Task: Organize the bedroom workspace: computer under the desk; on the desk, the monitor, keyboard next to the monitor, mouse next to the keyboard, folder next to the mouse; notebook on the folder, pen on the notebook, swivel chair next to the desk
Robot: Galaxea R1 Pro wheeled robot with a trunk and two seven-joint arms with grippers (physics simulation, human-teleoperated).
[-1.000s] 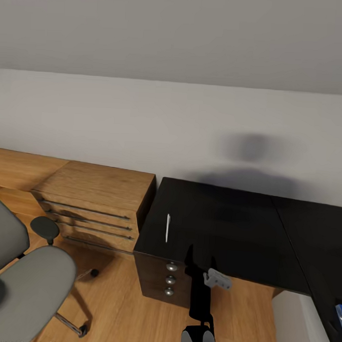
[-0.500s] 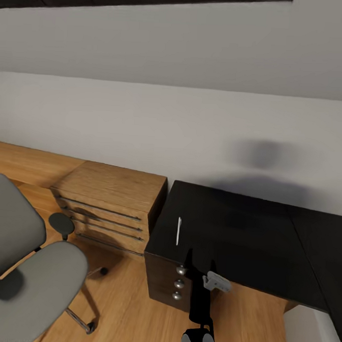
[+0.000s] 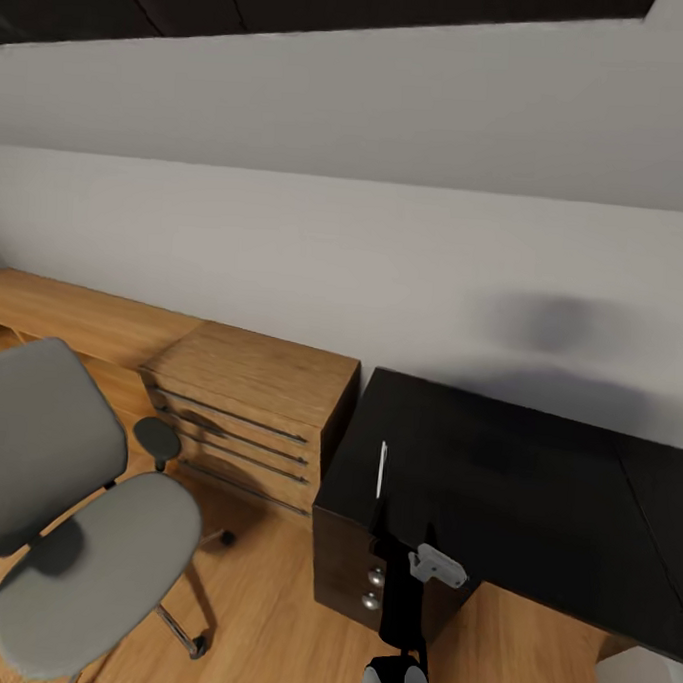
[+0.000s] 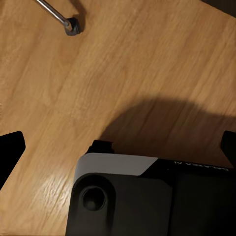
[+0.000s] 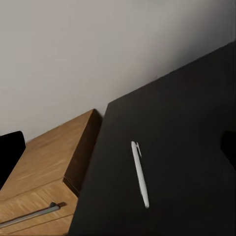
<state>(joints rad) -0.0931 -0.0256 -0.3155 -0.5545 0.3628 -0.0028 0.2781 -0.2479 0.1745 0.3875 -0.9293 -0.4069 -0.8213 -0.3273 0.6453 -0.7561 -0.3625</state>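
Observation:
A grey swivel chair (image 3: 81, 538) stands on the wooden floor at the left of the head view, and nothing lies on its seat. To its right is the black desk (image 3: 534, 492), with a white pen (image 3: 381, 470) near its left edge. The pen (image 5: 139, 173) also lies ahead in the right wrist view. My right gripper (image 3: 400, 533) hovers at the desk's front edge just short of the pen, open and holding nothing. My left gripper (image 4: 118, 145) points down at the floor, open, near a chair caster (image 4: 73, 25).
A wooden drawer unit (image 3: 253, 402) stands against the wall between chair and desk, touching the desk's left side. The desk has a drawer column with round knobs (image 3: 374, 576). My own base (image 4: 128, 196) sits below the left gripper.
The camera has swung left, so desk, pen and drawer unit slid right in the picture and more of the chair came in. The right arm keeps its pose.

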